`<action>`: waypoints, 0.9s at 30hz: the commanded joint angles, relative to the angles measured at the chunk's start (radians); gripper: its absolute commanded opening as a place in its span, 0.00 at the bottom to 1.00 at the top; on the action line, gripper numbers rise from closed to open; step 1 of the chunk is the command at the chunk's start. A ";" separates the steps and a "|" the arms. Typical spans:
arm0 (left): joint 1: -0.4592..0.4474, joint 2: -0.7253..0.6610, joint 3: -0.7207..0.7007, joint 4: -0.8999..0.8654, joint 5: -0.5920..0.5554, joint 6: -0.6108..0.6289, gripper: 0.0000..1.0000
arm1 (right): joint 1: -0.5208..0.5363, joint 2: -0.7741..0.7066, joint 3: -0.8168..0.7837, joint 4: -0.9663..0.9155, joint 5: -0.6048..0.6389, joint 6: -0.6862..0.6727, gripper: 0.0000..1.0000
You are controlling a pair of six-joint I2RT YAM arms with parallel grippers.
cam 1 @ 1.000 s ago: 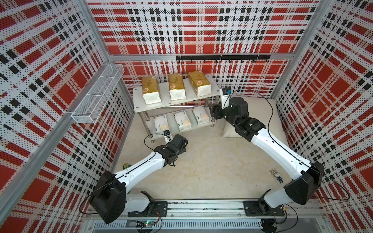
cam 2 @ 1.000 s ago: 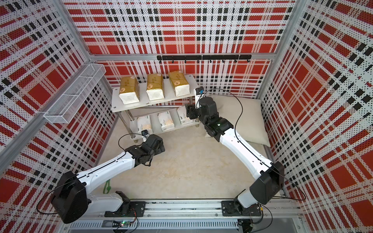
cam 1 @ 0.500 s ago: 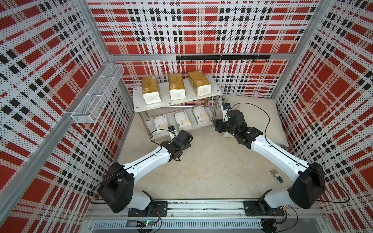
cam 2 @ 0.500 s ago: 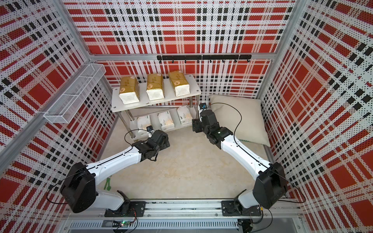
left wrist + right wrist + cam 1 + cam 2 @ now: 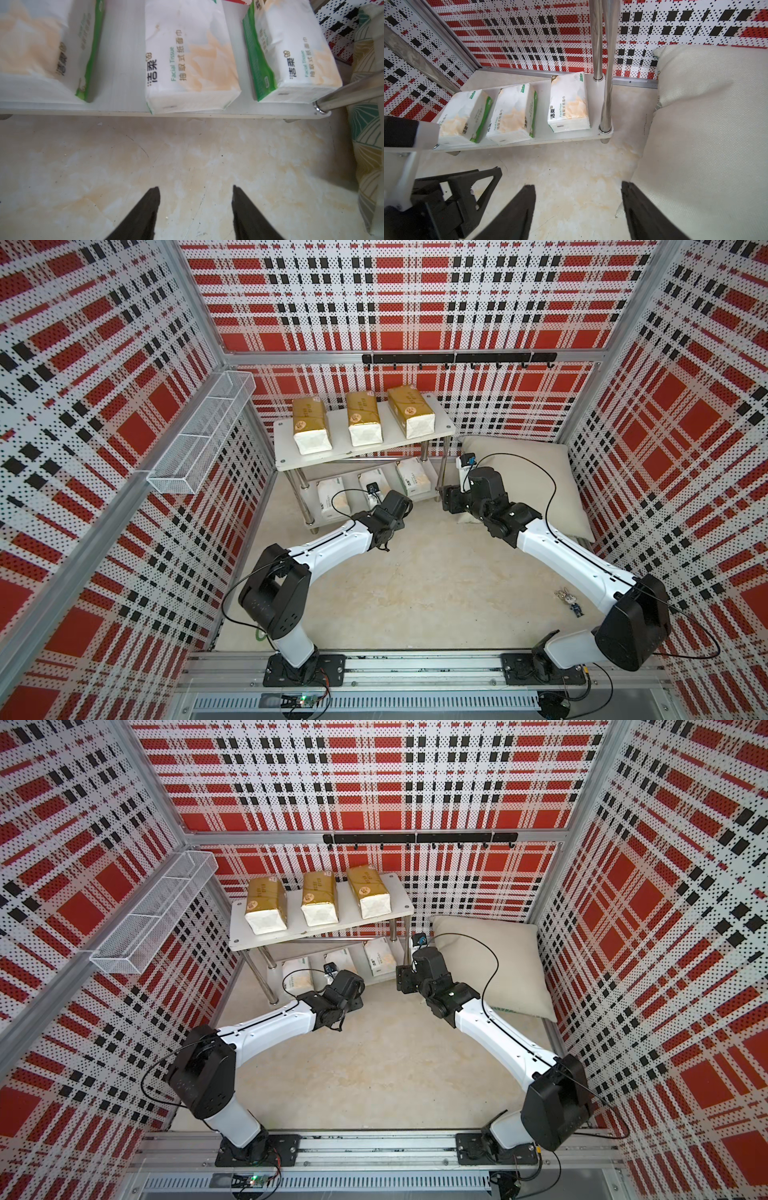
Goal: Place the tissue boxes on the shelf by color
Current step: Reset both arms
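The shelf stands at the back wall. Three gold tissue boxes lie side by side on its top board in both top views. Three white peach-print tissue boxes lie on the lower board, also seen in the right wrist view as white packs. My left gripper hovers over bare floor just in front of the lower board, open and empty. My right gripper is low by the shelf's right front leg, open and empty, beside the pillow.
A large cream pillow lies against the right wall, touching distance from my right fingers. A white wire basket hangs on the left wall and a black hook rail on the back wall. A small rabbit figure lies on the floor at right.
My left arm has reached forward to the lower board's front and its jaws have narrowed. My right arm has come down and back from the shelf's right end.
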 commanded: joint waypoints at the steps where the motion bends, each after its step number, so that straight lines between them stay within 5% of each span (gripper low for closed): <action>1: -0.039 0.020 0.028 0.019 0.025 0.011 0.57 | -0.005 -0.009 0.002 0.018 0.001 0.009 0.73; 7: -0.108 0.032 -0.002 0.044 0.046 -0.022 0.36 | -0.006 -0.016 -0.029 0.022 0.017 0.025 0.73; 11: -0.148 0.040 -0.016 0.047 0.040 -0.043 0.00 | -0.006 -0.034 -0.062 0.018 0.024 0.041 0.75; 18: -0.185 0.024 -0.058 0.048 -0.019 -0.060 0.00 | -0.006 -0.076 -0.139 0.018 0.023 0.040 0.94; 19: -0.186 0.015 -0.067 0.049 -0.027 -0.057 0.09 | -0.006 -0.087 -0.153 0.023 0.025 0.042 1.00; 25: -0.163 -0.077 -0.159 0.075 -0.073 -0.036 0.77 | -0.006 -0.125 -0.180 -0.012 0.092 0.036 1.00; 26: -0.154 -0.102 -0.182 0.083 -0.082 -0.033 1.00 | -0.006 -0.133 -0.188 -0.019 0.105 0.035 1.00; 27: -0.143 -0.120 -0.203 0.086 -0.089 -0.032 0.99 | -0.006 -0.138 -0.197 -0.022 0.119 0.031 1.00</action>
